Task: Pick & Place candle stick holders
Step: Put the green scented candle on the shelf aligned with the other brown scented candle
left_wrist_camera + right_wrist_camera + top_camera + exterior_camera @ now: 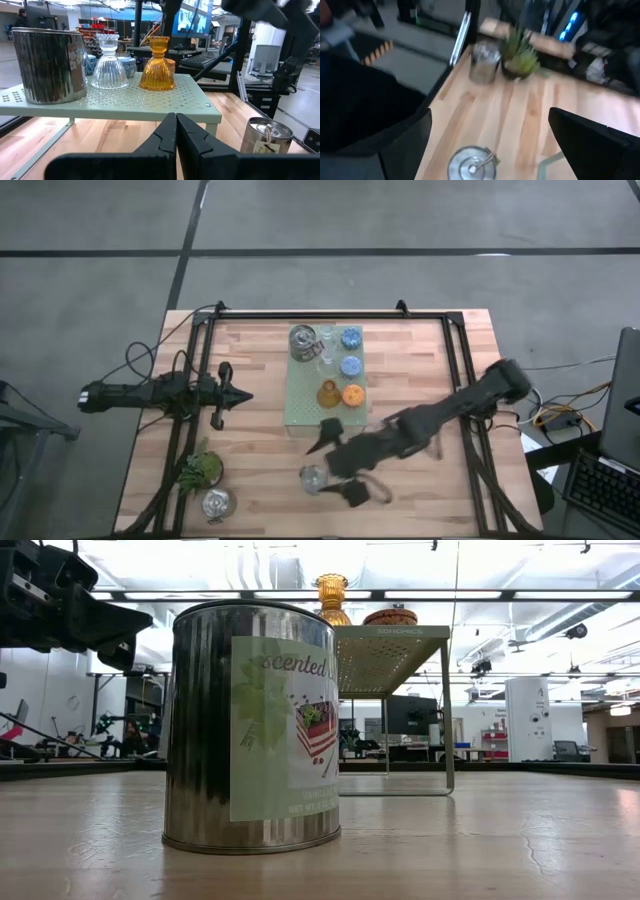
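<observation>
A pale wooden surface [250, 380] sits inside a black frame, with a workshop of monitors and benches behind it. The landmark is the green perforated board [305, 412] near the middle, raised on legs. On it stand most of the holders: a silver tin [303, 342], two clear glass ones [325, 335], two blue [350, 338], an amber one [328, 391] and an orange one [352, 395].

The right gripper [335, 465] hangs just off the board's near corner, fingers [400, 137] spread wide and holding nothing. A second silver tin [313, 477] stands on the surface between them, slightly to the left finger's side and a little ahead (upright, its axis vertical, so the fingers would close across its round wall). This arm is much the nearer to it.

The left gripper [232, 393] waits beside the board's left edge, fingers [165, 137] pressed together and empty.

A third silver tin [216, 503] stands well away from the board, at the surface's near left corner, just beside a plant [200, 470].
</observation>
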